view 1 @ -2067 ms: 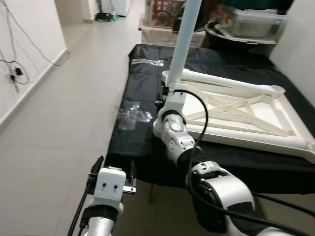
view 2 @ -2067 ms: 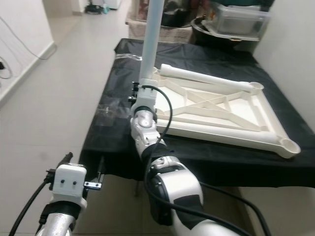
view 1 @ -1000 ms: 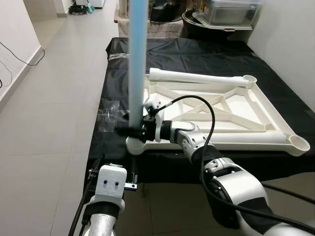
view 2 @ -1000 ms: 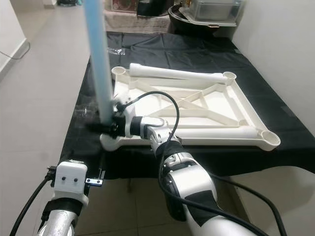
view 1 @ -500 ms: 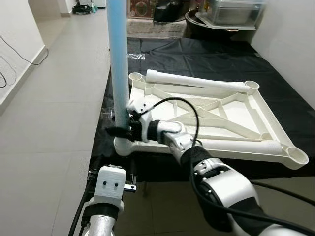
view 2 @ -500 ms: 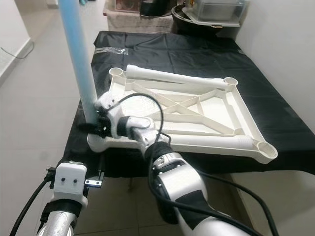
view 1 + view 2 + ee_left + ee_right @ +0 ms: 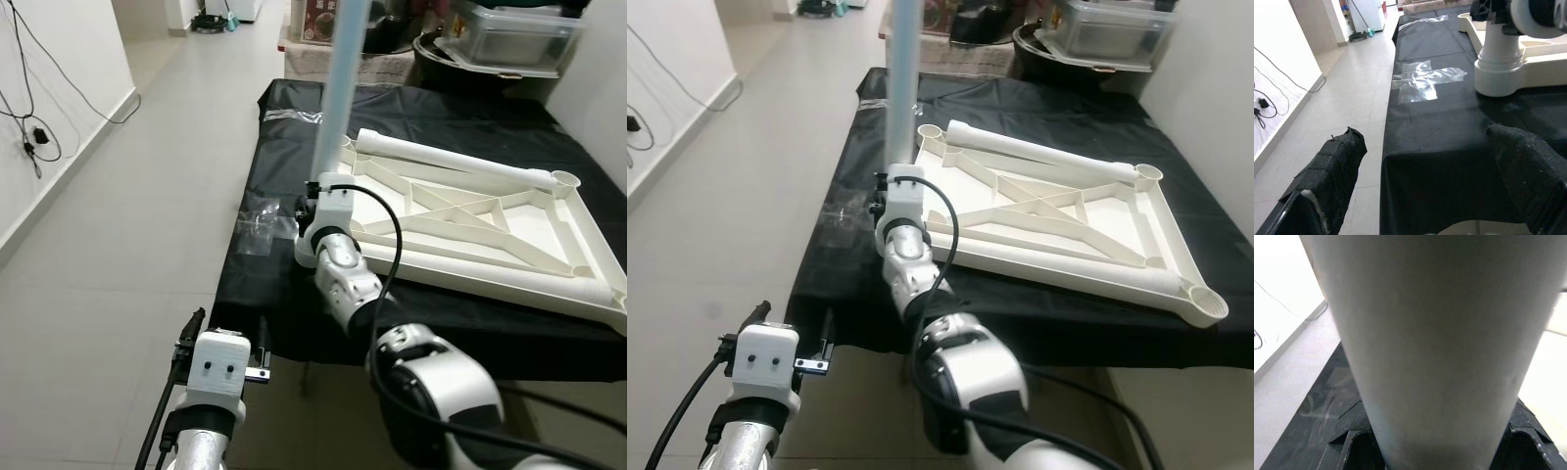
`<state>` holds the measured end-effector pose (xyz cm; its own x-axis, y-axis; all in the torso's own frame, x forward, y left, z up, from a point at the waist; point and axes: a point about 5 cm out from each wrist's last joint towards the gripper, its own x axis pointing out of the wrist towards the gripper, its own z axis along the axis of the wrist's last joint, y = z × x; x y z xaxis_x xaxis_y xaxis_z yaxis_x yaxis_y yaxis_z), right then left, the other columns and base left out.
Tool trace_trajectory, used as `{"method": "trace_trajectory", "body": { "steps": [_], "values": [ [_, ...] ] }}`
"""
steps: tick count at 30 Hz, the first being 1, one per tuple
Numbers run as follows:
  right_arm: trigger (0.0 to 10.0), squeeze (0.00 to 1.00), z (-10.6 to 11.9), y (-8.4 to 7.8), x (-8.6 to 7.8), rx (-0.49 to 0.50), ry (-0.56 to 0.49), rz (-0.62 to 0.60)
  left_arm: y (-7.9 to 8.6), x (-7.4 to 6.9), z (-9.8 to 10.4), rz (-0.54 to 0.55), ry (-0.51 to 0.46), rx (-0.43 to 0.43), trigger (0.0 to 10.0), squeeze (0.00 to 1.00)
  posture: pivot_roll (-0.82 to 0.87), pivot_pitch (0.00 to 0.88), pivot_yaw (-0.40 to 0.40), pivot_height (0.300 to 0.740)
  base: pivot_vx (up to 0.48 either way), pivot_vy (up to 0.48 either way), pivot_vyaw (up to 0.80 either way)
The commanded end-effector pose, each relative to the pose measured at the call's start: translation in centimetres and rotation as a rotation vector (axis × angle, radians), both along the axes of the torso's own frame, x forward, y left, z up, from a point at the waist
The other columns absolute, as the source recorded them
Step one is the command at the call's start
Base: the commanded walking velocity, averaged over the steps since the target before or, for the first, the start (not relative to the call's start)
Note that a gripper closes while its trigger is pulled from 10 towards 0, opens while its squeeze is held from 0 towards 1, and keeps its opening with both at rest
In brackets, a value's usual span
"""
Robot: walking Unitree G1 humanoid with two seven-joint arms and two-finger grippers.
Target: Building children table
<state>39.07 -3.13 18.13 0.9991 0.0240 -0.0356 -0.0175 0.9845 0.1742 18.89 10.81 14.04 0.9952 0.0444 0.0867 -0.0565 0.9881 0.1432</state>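
A cream table top [image 7: 470,220] lies upside down on a black-covered surface. A pale blue leg [image 7: 338,88] stands upright at its near left corner, above the round socket [image 7: 1498,63]. My right gripper [image 7: 315,196] holds this leg low down, hidden behind its wrist. In the right wrist view the leg [image 7: 1435,333] sits tight between the black fingers [image 7: 1352,440]. My left gripper [image 7: 1425,139] is open and holds nothing, low in front of the surface's near edge. A loose white leg [image 7: 451,162] lies along the top's far side.
A clear plastic bag [image 7: 263,223] lies on the black cloth left of the socket. Boxes and a tub [image 7: 509,34] stand at the back. Tiled floor [image 7: 118,245] runs along the left, with cables on the wall [image 7: 29,137].
The camera has swung. My right wrist has turned about the upright leg, from lying sideways at its base to standing in front of it. The left arm is unchanged.
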Motion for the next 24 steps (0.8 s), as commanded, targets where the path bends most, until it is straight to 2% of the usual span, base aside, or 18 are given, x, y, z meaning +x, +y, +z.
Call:
{"method": "trace_trajectory", "body": {
  "steps": [1, 3, 4, 5, 6, 12, 13, 14, 15, 16, 17, 19, 20, 22, 23, 24],
  "values": [
    [3.0, 0.00, -0.6, 0.9, -0.8, 0.153, -0.013, 0.010, -0.6, -0.1, 0.0, -0.008, 0.006, -0.031, 10.0, 0.00, 0.13, 0.083, -0.087, 0.740, 0.000, 0.000, 0.00],
    [3.0, 0.00, -0.6, 0.9, -0.8, 0.153, -0.013, 0.010, -0.6, -0.1, 0.0, -0.008, 0.006, -0.031, 10.0, 0.00, 0.13, 0.083, -0.087, 0.740, 0.000, 0.000, 0.00],
    [3.0, 0.00, -0.2, 1.5, -1.1, 0.162, -0.057, 0.057, -0.6, -0.1, 0.0, -0.008, 0.006, -0.031, 10.0, 0.00, 0.13, 0.083, -0.087, 0.740, 0.000, 0.000, 0.00],
    [10.0, 0.00, 0.1, 2.1, -1.3, 0.160, -0.093, 0.100, -0.6, 0.0, -0.1, -0.008, 0.006, -0.031, 10.0, 0.00, 0.13, 0.083, -0.082, 0.740, 0.000, 0.000, 0.00],
    [10.0, 1.00, 0.3, 2.3, -1.4, 0.140, -0.132, 0.161, -0.6, 0.0, -0.1, -0.009, 0.007, -0.031, 10.0, 0.00, 0.12, 0.080, -0.077, 0.740, 0.000, 0.000, 0.00],
    [10.0, 0.98, 0.3, 1.7, -1.3, 0.078, -0.181, 0.275, -0.5, 0.1, -0.2, -0.012, 0.009, -0.029, 10.0, 0.00, 0.12, 0.081, -0.077, 0.740, 0.000, 0.000, 0.00],
    [10.0, 0.00, 0.3, 1.4, -1.1, 0.109, -0.168, 0.348, -0.5, 0.2, -0.2, -0.013, 0.009, -0.028, 10.0, 0.00, 0.12, 0.080, -0.072, 0.740, 0.000, 0.000, 0.00],
    [10.0, 0.00, 0.4, 1.2, -0.9, 0.147, -0.156, 0.441, -0.5, 0.2, -0.2, -0.013, 0.009, -0.028, 10.0, 0.00, 0.12, 0.081, -0.071, 0.740, 0.000, 0.000, 0.00],
    [10.0, 0.00, 0.4, 1.2, -0.9, 0.147, -0.156, 0.441, -0.5, 0.2, -0.2, -0.013, 0.009, -0.028, 10.0, 0.00, 0.12, 0.081, -0.071, 0.740, 0.000, 0.000, 0.00],
    [10.0, 0.00, 0.5, 1.1, -0.8, 0.177, -0.143, 0.545, -0.5, 0.2, -0.2, -0.014, 0.010, -0.026, 10.0, 0.00, 0.12, 0.081, -0.071, 0.740, 0.000, 0.000, 0.00],
    [10.0, 0.00, 0.5, 1.1, -0.8, 0.177, -0.143, 0.545, -0.5, 0.2, -0.2, -0.014, 0.010, -0.026, 10.0, 0.00, 0.12, 0.081, -0.071, 0.740, 0.000, 0.000, 0.00],
    [10.0, 0.00, 0.5, 0.9, -0.9, 0.135, -0.116, 0.793, -0.5, 0.2, -0.2, -0.015, 0.011, -0.025, 10.0, 0.00, 0.12, 0.083, -0.070, 0.740, 0.000, 0.000, 0.00],
    [10.0, 0.00, 0.5, 0.9, -0.9, 0.135, -0.116, 0.793, -0.5, 0.2, -0.2, -0.015, 0.011, -0.025, 10.0, 0.00, 0.12, 0.083, -0.070, 0.740, 0.000, 0.000, 0.00],
    [10.0, 0.00, 0.6, 0.8, -1.2, 0.090, -0.091, 0.960, -0.5, 0.2, -0.1, -0.015, 0.007, -0.027, 10.0, 0.00, 0.12, 0.089, -0.073, 0.740, 0.000, 0.000, 0.00],
    [10.0, 0.00, 0.6, 0.8, -1.2, 0.090, -0.091, 0.960, -0.5, 0.2, -0.1, -0.015, 0.007, -0.027, 10.0, 0.00, 0.12, 0.089, -0.073, 0.740, 0.000, 0.000, 0.00],
    [10.0, 0.00, 0.6, 1.0, -1.5, 0.075, -0.090, 1.036, -0.5, 0.1, -0.1, -0.015, 0.007, -0.027, 10.0, 0.00, 0.13, 0.093, -0.073, 0.740, 0.000, 0.000, 0.00]
  ]
}}
